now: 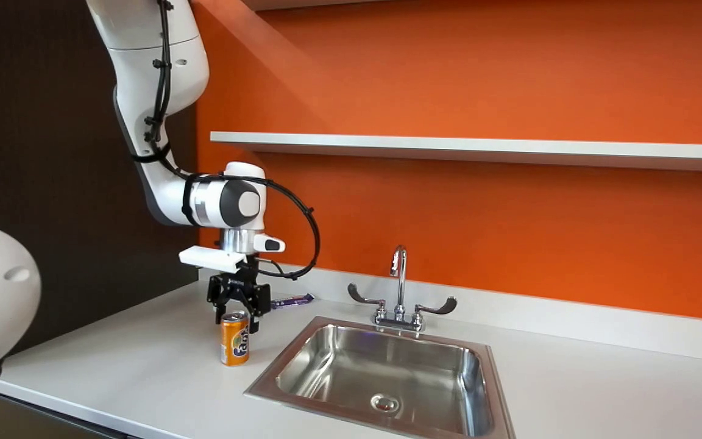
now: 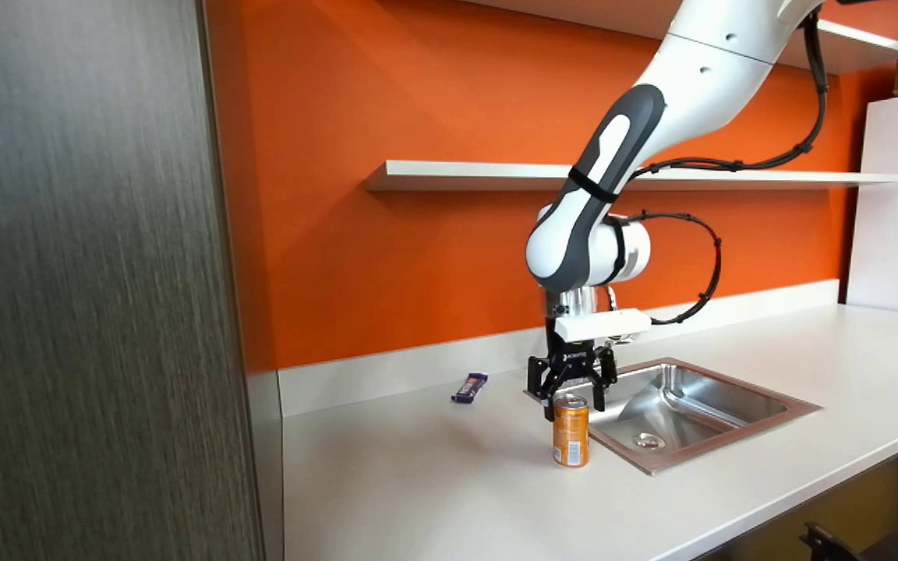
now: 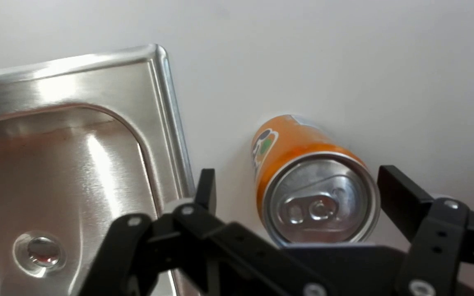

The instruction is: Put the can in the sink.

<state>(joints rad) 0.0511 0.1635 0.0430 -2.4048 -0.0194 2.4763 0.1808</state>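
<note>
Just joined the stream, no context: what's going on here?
The robot arm has its open gripper at the top of an orange can, jaws on either side but not closed on it. The can stands upright on the white counter beside the sink. The wrist view shows a gap on the sink side; whether the other jaw touches, I can't tell. Likely next: close, lift, and set the can in the sink.

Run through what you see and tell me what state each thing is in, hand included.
Can: upright on the counter
Pull tab: appears flat
Hand: open, straddling the can's top, not clamped
Sink: can not in it yet
Drain: stoppered or open, hard to tell
Faucet: no water seen running
Purple packet: lying flat; whether sealed, unclear
</note>
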